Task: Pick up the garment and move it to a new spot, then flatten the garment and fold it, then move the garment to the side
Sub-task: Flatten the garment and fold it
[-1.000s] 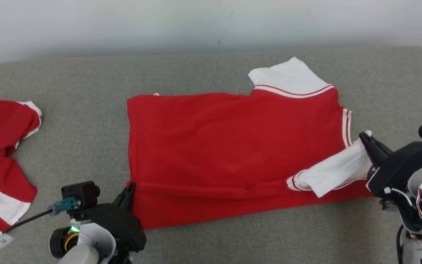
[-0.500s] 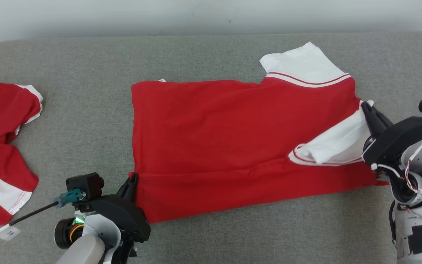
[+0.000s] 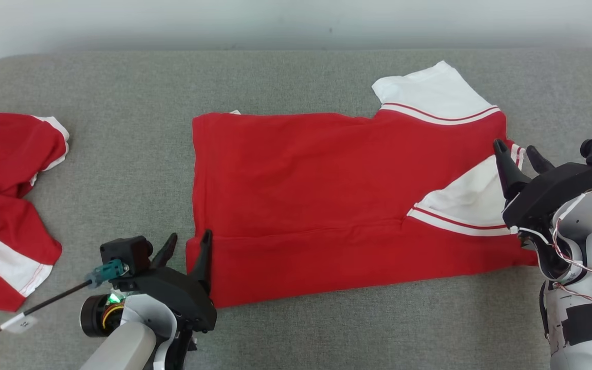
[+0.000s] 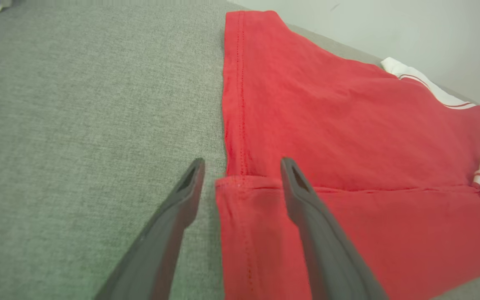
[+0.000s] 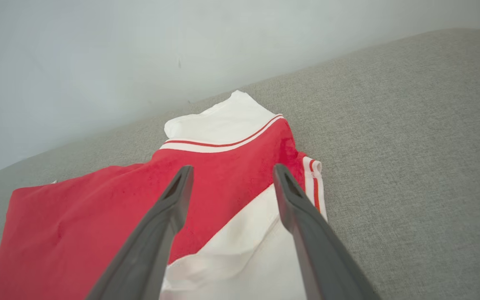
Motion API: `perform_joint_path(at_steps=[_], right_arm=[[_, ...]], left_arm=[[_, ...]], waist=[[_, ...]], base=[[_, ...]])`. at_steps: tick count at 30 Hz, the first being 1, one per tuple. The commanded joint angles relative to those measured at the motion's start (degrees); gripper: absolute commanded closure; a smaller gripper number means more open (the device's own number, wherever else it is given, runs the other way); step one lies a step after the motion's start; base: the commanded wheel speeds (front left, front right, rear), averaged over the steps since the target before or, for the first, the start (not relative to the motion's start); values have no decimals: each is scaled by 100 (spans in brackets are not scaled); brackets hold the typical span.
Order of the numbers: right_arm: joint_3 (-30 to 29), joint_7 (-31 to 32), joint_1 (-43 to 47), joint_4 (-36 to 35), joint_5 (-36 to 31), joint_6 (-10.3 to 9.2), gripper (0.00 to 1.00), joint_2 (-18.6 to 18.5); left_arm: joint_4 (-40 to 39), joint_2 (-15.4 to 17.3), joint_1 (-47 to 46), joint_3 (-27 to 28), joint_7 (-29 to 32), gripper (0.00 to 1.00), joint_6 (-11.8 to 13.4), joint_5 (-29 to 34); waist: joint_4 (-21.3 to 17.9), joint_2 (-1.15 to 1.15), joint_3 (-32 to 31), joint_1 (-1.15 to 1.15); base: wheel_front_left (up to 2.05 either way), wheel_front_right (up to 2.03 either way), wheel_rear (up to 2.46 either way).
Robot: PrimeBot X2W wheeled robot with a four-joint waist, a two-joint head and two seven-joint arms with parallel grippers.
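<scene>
The garment (image 3: 327,195) lies flat on the worktop (image 3: 121,103), long axis left-to-right, between the open left gripper (image 3: 189,237) at its near-left corner and the open right gripper (image 3: 516,148) at its right end, apparently neither holding cloth.

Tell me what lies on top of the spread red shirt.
A white sleeve with red stripes lies folded onto the red shirt, and the shirt's near strip is folded over. The cloth beneath both folds is covered.
</scene>
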Motion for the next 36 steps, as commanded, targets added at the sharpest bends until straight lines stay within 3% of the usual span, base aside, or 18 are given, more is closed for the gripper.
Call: perform_joint_path(at_steps=[1, 7, 13, 24, 34, 36], right_arm=[[16, -63, -62, 4, 32, -11, 0, -41], [-2, -51, 298, -75, 4, -11, 0, -136], [-372, 671, 869, -279, -420, -11, 0, -119], [-888, 1381, 1163, -401, -1235, -11, 0, 126], [-978, 1743, 865, 102, -1639, -11, 0, 191], [-1022, 1779, 883, 146, -1673, -11, 0, 220]], left_arm=[[14, 15, -37, -24, -68, 0, 0, 102], [26, 201, 246, -228, -415, 0, 97, 498], [-186, 371, 683, -534, -360, 0, 337, 775], [-42, 279, 610, -779, 62, 0, 656, 888], [222, 115, 438, -922, 469, 0, 611, 775], [265, 91, 444, -974, 587, 17, 585, 711]], waist=[[-4, -1, -63, 0], [-18, -1, -332, 0], [-40, -1, -517, 0], [-94, -1, -337, 0], [-36, -1, -117, 0], [-27, -1, -98, 0]], base=[[0, 0, 0], [0, 0, 0], [0, 0, 0], [0, 0, 0], [0, 0, 0], [0, 0, 0]])
